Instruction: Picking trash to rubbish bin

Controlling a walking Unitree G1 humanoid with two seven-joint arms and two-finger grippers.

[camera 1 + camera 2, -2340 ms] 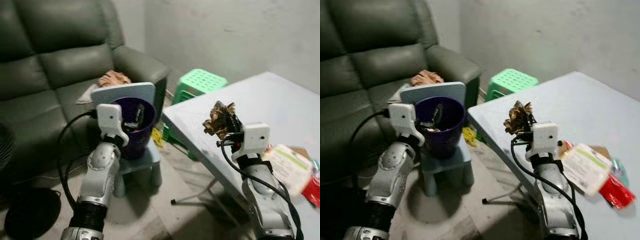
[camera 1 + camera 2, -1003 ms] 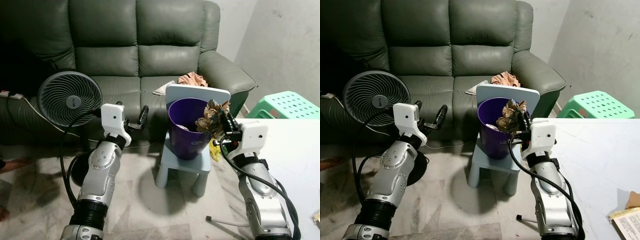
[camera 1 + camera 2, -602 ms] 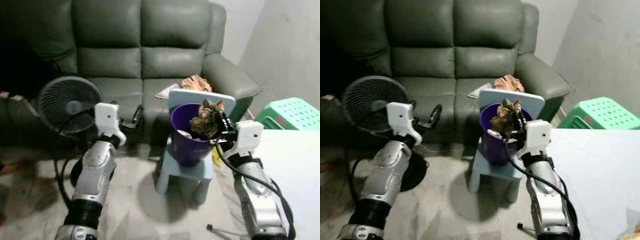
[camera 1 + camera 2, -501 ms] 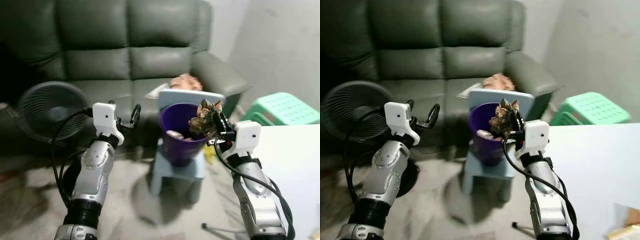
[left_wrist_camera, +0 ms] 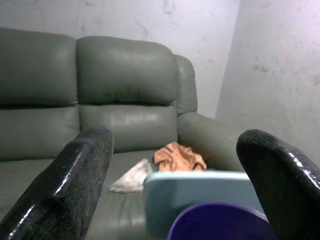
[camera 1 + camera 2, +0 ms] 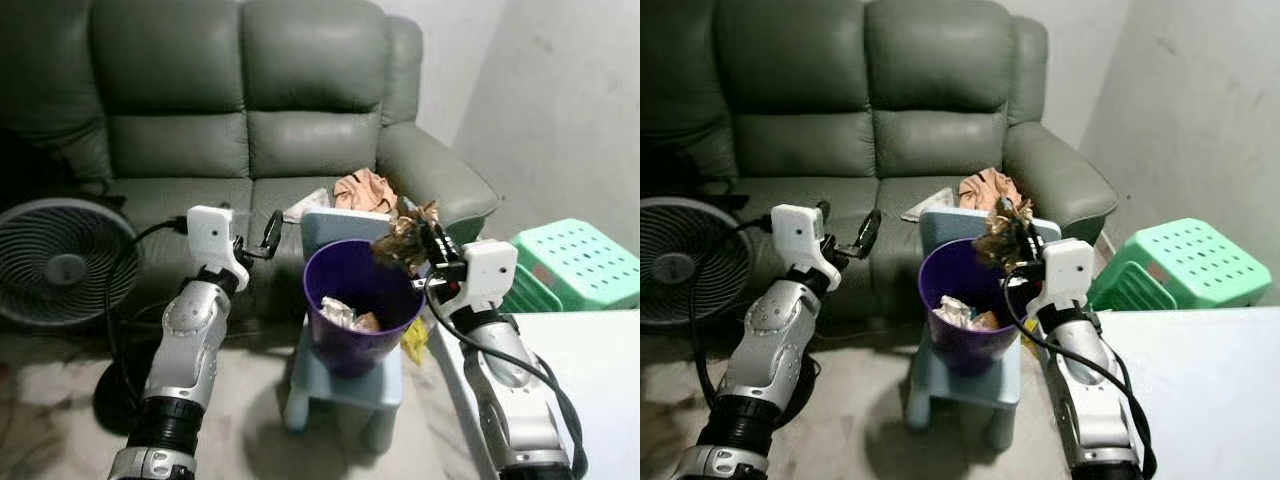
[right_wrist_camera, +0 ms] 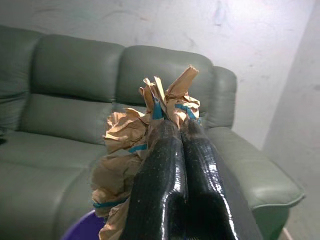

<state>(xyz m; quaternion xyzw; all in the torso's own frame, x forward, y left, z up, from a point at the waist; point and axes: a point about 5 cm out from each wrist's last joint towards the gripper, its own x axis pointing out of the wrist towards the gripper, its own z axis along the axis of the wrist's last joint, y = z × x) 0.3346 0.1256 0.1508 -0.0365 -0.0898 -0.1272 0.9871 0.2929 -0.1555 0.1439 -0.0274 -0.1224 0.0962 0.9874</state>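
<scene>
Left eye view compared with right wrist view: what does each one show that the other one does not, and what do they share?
Left eye view alone: fan, green stool, blue chair, trash inside the purple bin, open left gripper.

Right wrist view alone: blue stripes on the crumpled paper, seen close.

Both: sofa, bin, right gripper shut on the paper.
</scene>
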